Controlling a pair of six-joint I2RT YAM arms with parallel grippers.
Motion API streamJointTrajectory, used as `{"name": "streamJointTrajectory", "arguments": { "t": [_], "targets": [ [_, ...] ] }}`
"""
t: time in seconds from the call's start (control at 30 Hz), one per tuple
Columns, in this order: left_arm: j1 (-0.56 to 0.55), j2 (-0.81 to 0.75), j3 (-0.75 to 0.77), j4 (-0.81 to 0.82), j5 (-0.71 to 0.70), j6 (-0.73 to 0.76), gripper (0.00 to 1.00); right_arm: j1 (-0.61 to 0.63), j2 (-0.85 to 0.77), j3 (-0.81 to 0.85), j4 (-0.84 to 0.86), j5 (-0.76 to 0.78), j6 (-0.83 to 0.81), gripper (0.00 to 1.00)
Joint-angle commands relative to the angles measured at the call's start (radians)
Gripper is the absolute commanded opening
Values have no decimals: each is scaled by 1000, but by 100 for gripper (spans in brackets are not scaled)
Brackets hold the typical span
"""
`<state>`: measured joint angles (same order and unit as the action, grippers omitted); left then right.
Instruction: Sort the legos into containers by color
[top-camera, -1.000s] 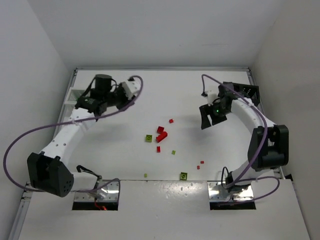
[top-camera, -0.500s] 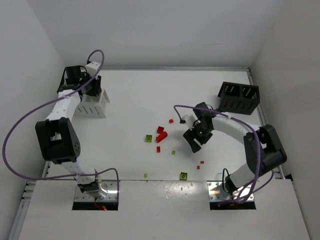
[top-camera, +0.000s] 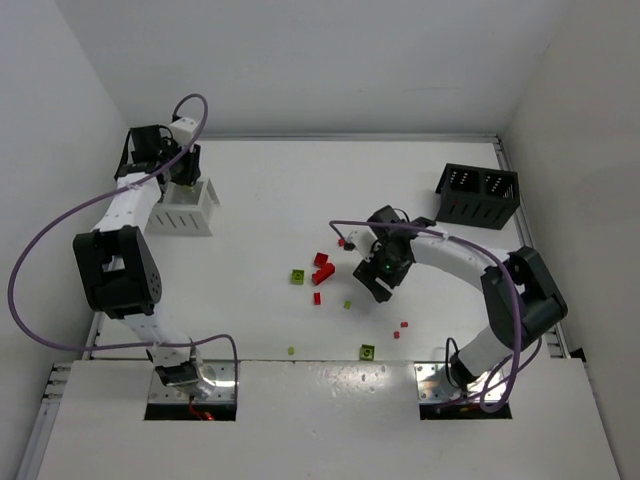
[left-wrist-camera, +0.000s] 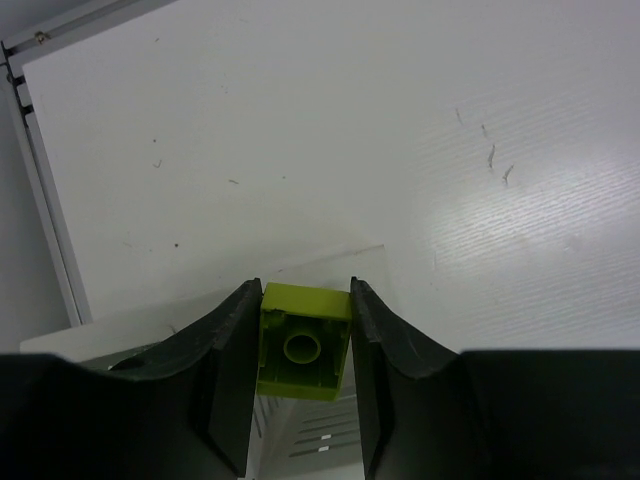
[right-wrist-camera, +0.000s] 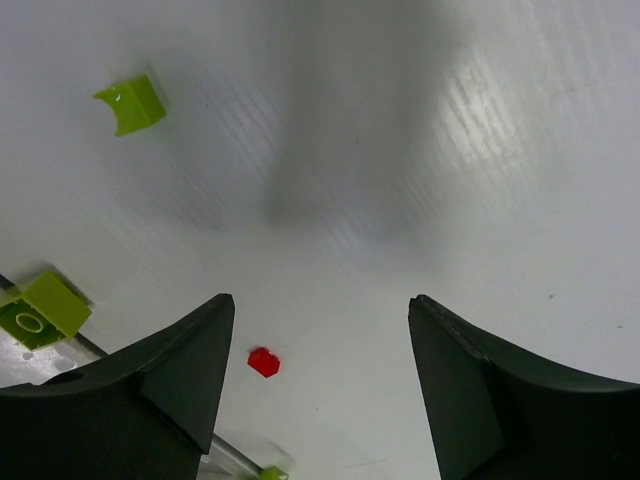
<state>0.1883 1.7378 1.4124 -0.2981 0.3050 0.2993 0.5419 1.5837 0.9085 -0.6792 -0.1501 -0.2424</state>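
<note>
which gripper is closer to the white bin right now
Left. The left gripper hangs just above the white bin, pinching a yellow-green brick. The right gripper is mid-table, open, near the loose red bricks.

Black fingers (left-wrist-camera: 230, 370) pinch a yellow-green brick (left-wrist-camera: 303, 341) over the white bin (left-wrist-camera: 310, 435).

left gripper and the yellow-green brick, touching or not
Touching. The left wrist view shows the yellow-green brick pinched in the left gripper, both jaws flush against its sides with no gap.
</note>
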Motion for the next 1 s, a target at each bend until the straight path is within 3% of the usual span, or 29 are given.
{"name": "streamJointTrajectory", "arguments": {
  "t": [0.0, 0.27, 0.3, 0.47, 0.67, 0.77, 0.97],
  "targets": [
    [19, -15, -23, 36, -3, 4, 28, 21, 15, 62, 33, 47, -14, 71],
    [37, -26, -75, 36, -33, 15, 29, 30, 93, 190, 82, 83, 98, 73],
    [37, -26, -75, 36, -33, 15, 39, 30, 105, 204, 82, 74, 121, 73],
    [46, -38, -95, 27, -44, 15, 61, 30, 160, 276, 92, 64, 172, 73],
    [77, -148, -144, 63, 123, -35, 68, 30, 248, 368, 101, 37, 219, 73],
    [77, -239, -193, 76, 212, -57, 70, 52, 257, 368, 127, -5, 192, 73],
    [66, -385, -253, 65, 339, -48, 70, 105, 248, 339, 193, -94, -26, 73]
  ]
}}
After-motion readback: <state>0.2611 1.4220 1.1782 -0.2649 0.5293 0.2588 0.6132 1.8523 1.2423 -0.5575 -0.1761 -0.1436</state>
